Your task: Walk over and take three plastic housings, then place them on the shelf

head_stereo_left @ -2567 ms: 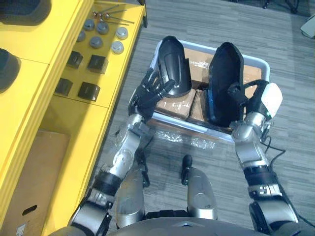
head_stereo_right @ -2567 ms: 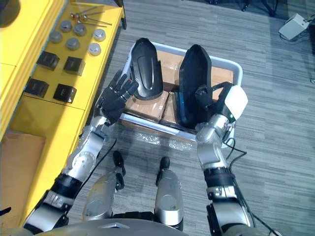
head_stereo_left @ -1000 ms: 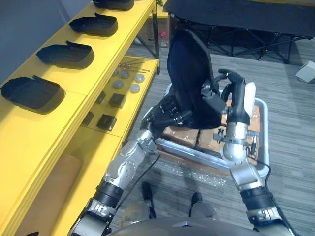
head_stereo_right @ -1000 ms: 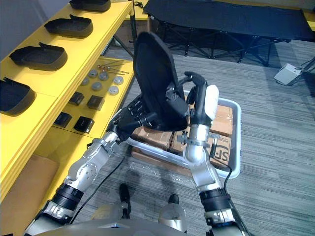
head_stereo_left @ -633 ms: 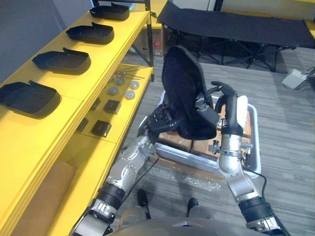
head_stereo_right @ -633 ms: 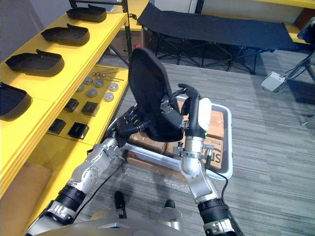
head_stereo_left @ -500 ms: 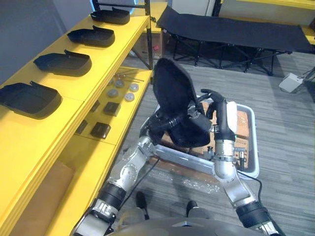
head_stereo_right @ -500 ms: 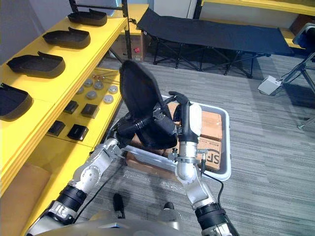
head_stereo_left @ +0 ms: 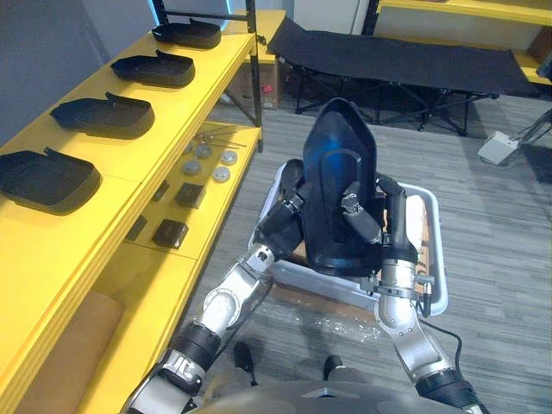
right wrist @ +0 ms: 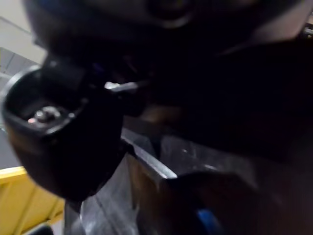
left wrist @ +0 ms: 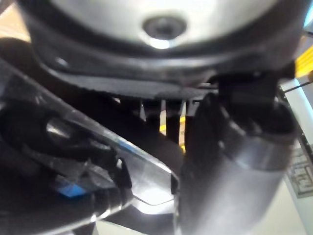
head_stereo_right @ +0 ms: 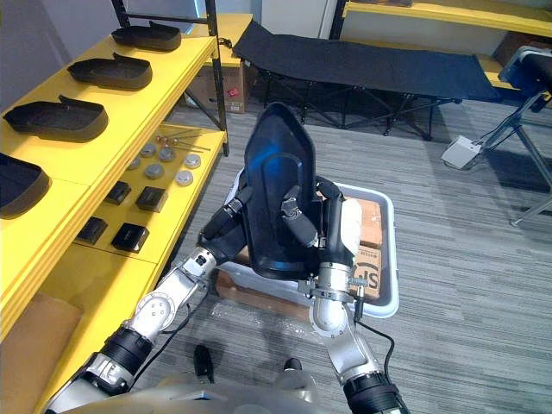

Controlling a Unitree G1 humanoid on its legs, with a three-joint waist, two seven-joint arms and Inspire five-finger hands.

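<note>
A: Left eye: housing point(head_stereo_left: 332, 172) upright above crate point(head_stereo_left: 435, 259). Right hand point(head_stereo_left: 390, 226) curled over its right rim, pinching. Left hand point(head_stereo_left: 280, 226) against the left edge; grip cannot be told.
B: Right eye: same. Shelf point(head_stereo_right: 181, 69) lies left.
A: Left wrist: glossy rim close.
B: Right wrist: rim beside thumb. Suggest bracing both sides, turning slowly, setting it on bare yellow.

Yellow shelf point(head_stereo_left: 172, 110) with four black housings point(head_stereo_left: 102, 116) on top; white bin point(head_stereo_left: 438, 259) on the grey floor point(head_stereo_left: 500, 259).
</note>
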